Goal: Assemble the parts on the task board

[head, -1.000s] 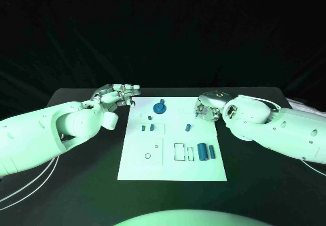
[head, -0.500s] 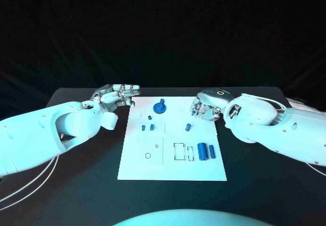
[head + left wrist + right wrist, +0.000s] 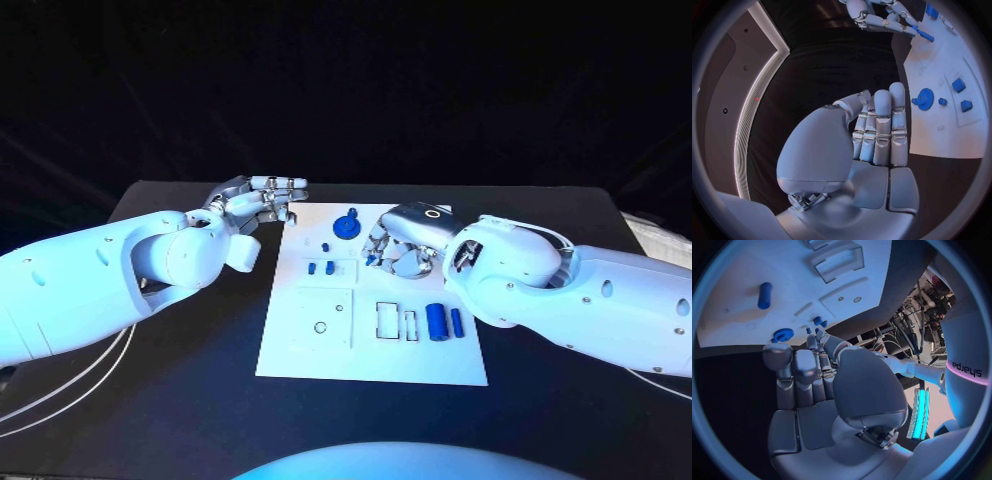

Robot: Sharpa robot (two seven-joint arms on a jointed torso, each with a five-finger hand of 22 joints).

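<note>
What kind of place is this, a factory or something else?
Probably a robotics test lab, not a factory: a black table under dark drapes, one white task board with small blue parts, and cluttered cables behind.

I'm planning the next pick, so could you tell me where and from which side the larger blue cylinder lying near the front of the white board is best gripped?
Probably across its middle, from above. The larger blue cylinder lies flat on the white board, its long axis running away from the robot, with a thinner blue cylinder close on one side, so fingers should pinch its round sides carefully. The right hand is nearer.
</note>
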